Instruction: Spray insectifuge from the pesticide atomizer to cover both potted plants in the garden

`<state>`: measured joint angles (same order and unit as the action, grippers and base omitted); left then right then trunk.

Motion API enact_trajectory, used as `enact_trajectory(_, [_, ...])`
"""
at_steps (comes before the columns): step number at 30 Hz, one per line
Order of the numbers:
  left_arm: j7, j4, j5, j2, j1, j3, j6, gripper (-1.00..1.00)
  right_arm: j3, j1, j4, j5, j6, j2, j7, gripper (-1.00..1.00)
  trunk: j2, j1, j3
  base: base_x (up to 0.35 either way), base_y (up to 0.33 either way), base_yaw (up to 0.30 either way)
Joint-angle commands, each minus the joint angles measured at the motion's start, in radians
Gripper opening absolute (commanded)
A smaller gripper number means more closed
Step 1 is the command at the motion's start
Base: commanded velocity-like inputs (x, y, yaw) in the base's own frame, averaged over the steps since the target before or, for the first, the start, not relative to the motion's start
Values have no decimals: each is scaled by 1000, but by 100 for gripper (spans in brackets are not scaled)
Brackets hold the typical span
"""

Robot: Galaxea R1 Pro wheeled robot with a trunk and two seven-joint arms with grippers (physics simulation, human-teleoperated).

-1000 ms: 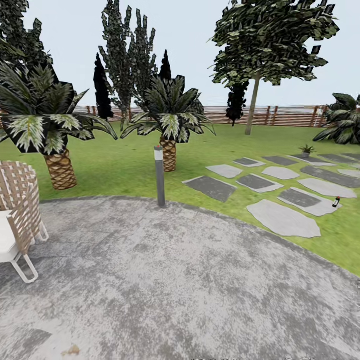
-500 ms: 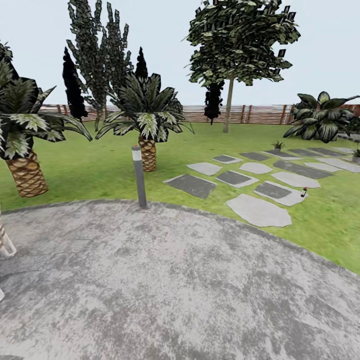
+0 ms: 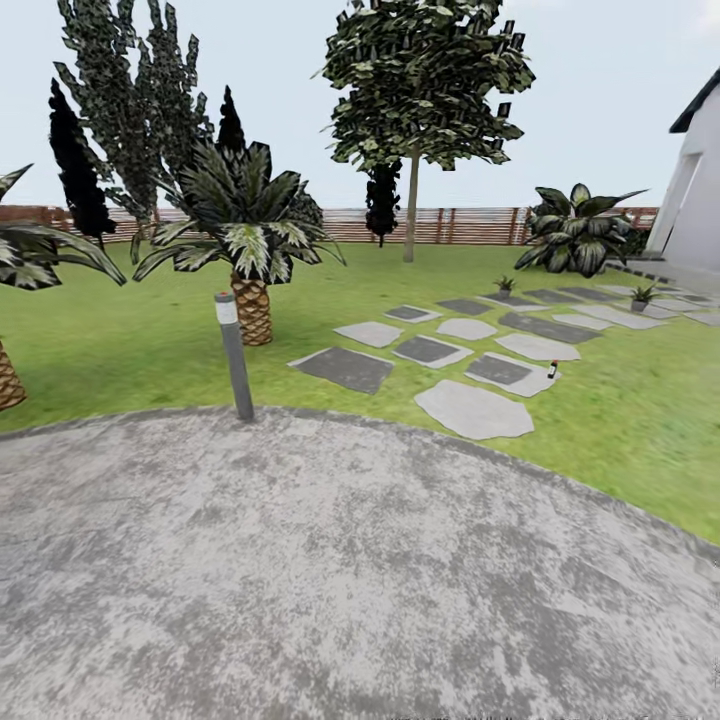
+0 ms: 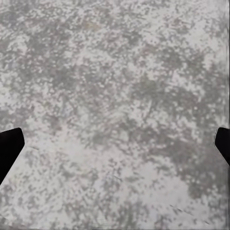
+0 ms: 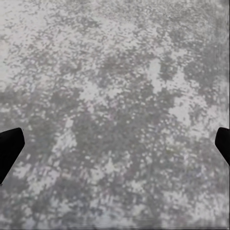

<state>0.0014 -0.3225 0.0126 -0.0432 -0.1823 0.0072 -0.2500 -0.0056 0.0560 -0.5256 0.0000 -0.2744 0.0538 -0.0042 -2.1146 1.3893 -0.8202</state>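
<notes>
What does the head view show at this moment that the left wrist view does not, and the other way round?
Head view alone: the lawn, the stepping stones, a small dark bottle on one stone's edge, two small potted plants farther back, a bollard light, palm-like plants, trees and the slat fence.

Left wrist view alone: the left gripper, its dark fingertips set wide apart over bare ground, holding nothing.

Shared: the mottled grey paving.

Mottled grey paving, lawn, slat fence
</notes>
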Motion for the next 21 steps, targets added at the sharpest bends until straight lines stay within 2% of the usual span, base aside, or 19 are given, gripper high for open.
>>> enact_trajectory(1, [0,0,1,0,0,0,-3,100,-1,1,1,0,-3,0,0,100,0,0,-1,0,0,-277])
enact_trajectory(7, [1,0,1,-3,0,2,-2,100,-1,1,1,0,-3,0,0,100,0,0,-3,0,0,-277])
enact_trajectory(14, [0,0,1,-3,0,32,-2,100,-1,1,1,0,-3,0,0,100,0,0,-6,0,0,-277])
enact_trajectory(21, [-2,0,0,-3,0,36,-3,100,-1,1,1,0,-3,0,0,100,0,0,-9,0,0,-277])
